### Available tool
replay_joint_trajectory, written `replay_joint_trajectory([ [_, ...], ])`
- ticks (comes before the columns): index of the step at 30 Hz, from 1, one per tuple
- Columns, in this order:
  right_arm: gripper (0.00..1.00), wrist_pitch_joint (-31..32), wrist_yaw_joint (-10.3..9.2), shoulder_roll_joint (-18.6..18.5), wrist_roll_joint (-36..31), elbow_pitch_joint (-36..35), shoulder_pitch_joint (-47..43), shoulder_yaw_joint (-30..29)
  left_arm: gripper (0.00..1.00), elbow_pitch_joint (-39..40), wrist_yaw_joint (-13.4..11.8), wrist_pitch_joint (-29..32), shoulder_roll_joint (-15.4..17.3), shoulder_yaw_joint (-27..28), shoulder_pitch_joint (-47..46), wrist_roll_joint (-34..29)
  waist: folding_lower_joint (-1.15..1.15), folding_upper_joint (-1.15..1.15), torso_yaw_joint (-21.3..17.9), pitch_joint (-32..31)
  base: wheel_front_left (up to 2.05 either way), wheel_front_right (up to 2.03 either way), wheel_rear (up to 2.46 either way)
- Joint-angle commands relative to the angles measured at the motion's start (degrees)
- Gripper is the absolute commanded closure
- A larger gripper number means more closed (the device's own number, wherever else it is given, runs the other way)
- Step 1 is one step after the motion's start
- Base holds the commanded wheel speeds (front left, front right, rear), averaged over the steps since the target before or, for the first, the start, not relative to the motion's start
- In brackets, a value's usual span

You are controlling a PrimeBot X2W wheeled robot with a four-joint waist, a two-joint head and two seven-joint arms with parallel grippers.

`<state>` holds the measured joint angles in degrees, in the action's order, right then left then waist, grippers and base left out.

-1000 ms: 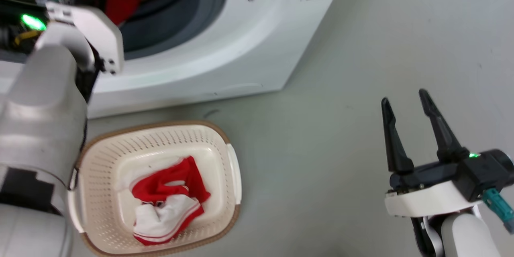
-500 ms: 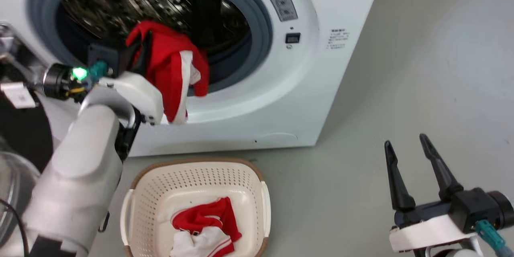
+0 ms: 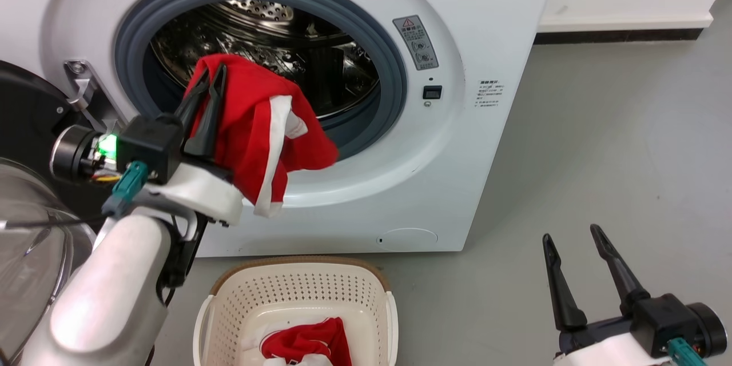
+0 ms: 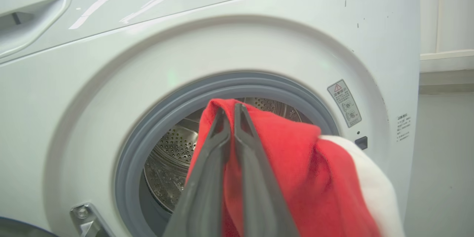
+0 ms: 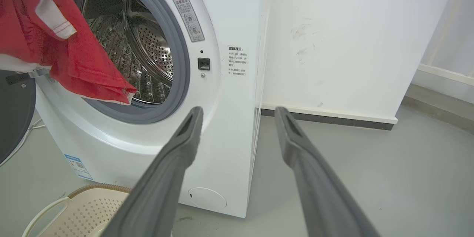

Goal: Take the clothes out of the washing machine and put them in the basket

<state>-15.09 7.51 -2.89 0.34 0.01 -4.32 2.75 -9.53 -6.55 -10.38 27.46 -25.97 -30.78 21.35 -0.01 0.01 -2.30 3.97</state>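
The white washing machine [image 3: 457,143] stands with its steel drum [image 3: 274,46] showing inside the grey ring. My left gripper [image 3: 213,71] is shut on a red garment [image 3: 257,131] with white panels, held in front of the drum mouth and hanging down past the ring. The left wrist view shows the fingers [image 4: 218,148] pinched on that red cloth [image 4: 296,177]. The cream basket [image 3: 297,291] sits on the floor below, with another red and white garment [image 3: 309,340] inside. My right gripper [image 3: 572,234] stands open over the floor at the lower right, holding nothing.
The washer's black-rimmed glass door [image 3: 28,223] hangs open at the left, beside my left arm. Grey floor [image 3: 617,143] spreads to the right of the washer. A white wall with a dark skirting [image 5: 333,118] runs behind.
The head camera has tilted up, bringing the whole drum into view. My left gripper has drawn the red garment out of the drum mouth. The right gripper stays open.
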Motion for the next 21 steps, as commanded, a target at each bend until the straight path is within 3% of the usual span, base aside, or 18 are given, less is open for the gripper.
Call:
replay_joint_trajectory([
  [1,0.00,-0.12,-0.04,0.04,-0.13,0.06,-0.96,0.09,1.00,1.99,-0.72,0.41,0.55,0.23,1.43,0.02,0.01,-0.01,0.00,-0.44,0.00,0.00,0.00],
  [7,0.00,-0.12,-0.04,0.05,-0.07,0.16,-1.56,0.41,1.00,10.36,-3.15,2.52,2.44,0.44,6.70,0.18,0.01,-0.01,-0.22,-0.87,0.00,0.00,0.00],
  [14,0.00,-0.12,-0.04,0.05,-0.14,-0.31,-1.34,0.50,1.00,14.38,-4.62,3.54,3.33,-0.88,12.95,0.55,0.01,-0.01,-0.43,-0.39,0.00,0.00,0.00],
  [21,0.00,-0.12,-0.04,0.05,-0.44,-0.77,0.00,0.31,1.00,13.11,-3.91,3.61,2.53,-3.40,17.53,1.63,0.01,-0.01,-0.19,1.65,0.00,0.00,0.00],
])
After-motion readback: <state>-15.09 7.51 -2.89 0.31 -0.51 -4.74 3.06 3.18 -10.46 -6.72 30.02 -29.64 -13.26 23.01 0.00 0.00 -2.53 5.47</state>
